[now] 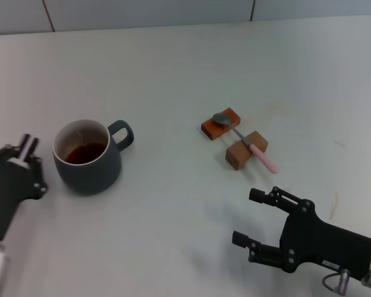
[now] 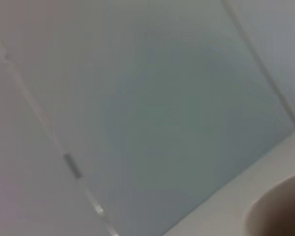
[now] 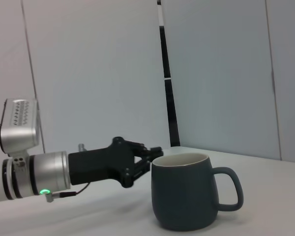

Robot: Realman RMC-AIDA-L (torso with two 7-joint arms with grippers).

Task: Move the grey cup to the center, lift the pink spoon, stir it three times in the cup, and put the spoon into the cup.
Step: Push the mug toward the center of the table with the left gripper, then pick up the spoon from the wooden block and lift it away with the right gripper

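The grey cup stands on the table at the left, handle pointing right, with dark reddish liquid inside. It also shows in the right wrist view, and its pale rim shows in the left wrist view. My left gripper is partly closed and closing just left of the cup, apart from it; it also shows in the right wrist view. The pink spoon lies across two brown wooden blocks at centre right, bowl on the far block. My right gripper is open and empty, near the front, below the spoon.
The two wooden blocks hold the spoon off the white table. A pale wall with panel seams runs along the back.
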